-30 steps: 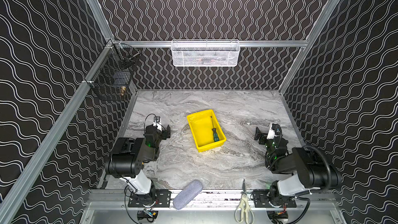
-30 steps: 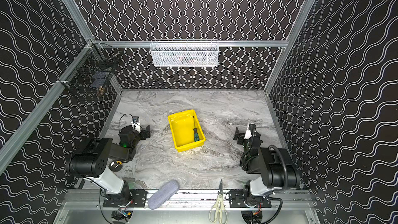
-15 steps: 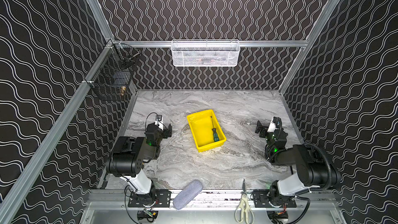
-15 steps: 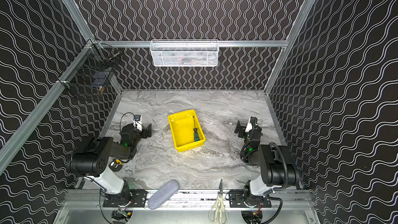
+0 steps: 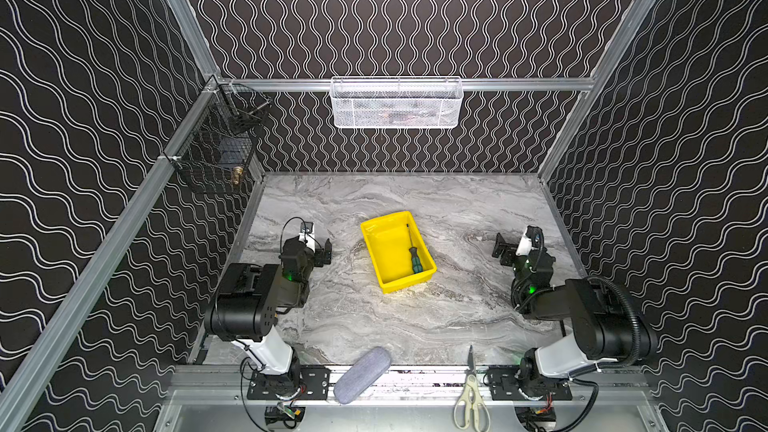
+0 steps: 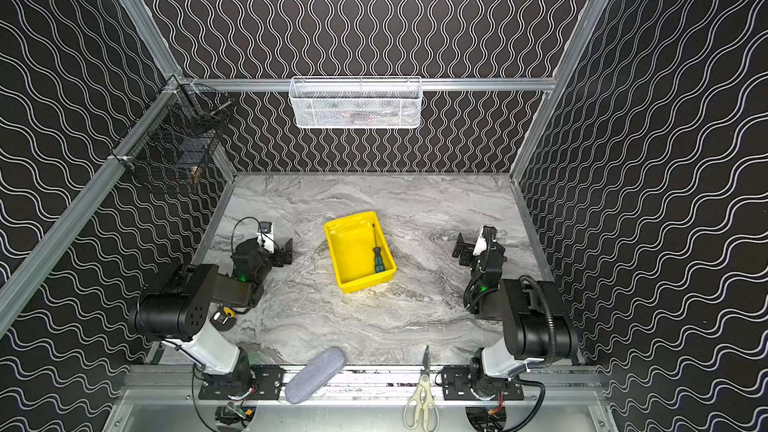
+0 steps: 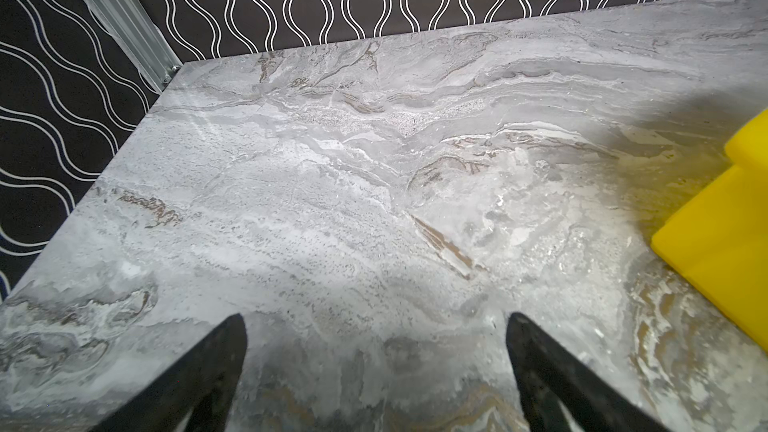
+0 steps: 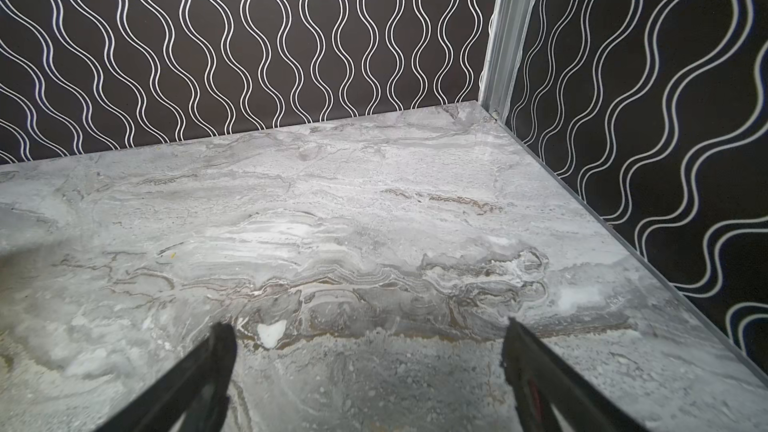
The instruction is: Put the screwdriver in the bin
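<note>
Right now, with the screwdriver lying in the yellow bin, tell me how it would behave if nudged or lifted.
The screwdriver is probably stiff: thin metal shaft, solid ribbed handle. Its round handle may let it roll when nudged, though the bin wall beside it would likely stop it. The ribs should aid grip; the slim shaft looks slippery.

In a top view, you see the screwdriver (image 6: 376, 254) lying inside the yellow bin (image 6: 351, 251) in the middle of the marble table (image 6: 374, 326), along the bin's right wall, handle toward the near edge. Your left gripper (image 6: 286, 251) and right gripper (image 6: 461, 249) sit low on either side, well apart from the bin. Scissors (image 6: 422, 398) and a grey pouch (image 6: 315, 374) lie at the front rail.
</note>
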Robot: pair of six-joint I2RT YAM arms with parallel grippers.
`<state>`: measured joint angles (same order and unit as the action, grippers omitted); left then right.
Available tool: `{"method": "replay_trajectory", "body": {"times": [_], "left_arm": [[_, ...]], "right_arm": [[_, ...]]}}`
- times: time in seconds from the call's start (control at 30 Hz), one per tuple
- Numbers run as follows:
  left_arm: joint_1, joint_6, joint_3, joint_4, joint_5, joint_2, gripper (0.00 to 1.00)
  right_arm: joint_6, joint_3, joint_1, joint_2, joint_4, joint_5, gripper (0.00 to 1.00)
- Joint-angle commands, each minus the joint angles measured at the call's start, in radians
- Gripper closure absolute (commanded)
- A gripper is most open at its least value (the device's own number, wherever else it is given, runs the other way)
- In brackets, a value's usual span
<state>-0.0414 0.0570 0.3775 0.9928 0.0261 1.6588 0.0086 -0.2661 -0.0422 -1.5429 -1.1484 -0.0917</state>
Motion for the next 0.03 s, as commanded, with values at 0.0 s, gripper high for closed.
{"method": "replay_trajectory", "body": {"times": [0.0], "left_arm": [[0.0, 0.008, -0.002, 0.02, -0.003, -0.001, 0.01]], "right_arm": [[0.002, 0.0, -0.001, 0.0, -0.031, -0.008, 0.01]]}}
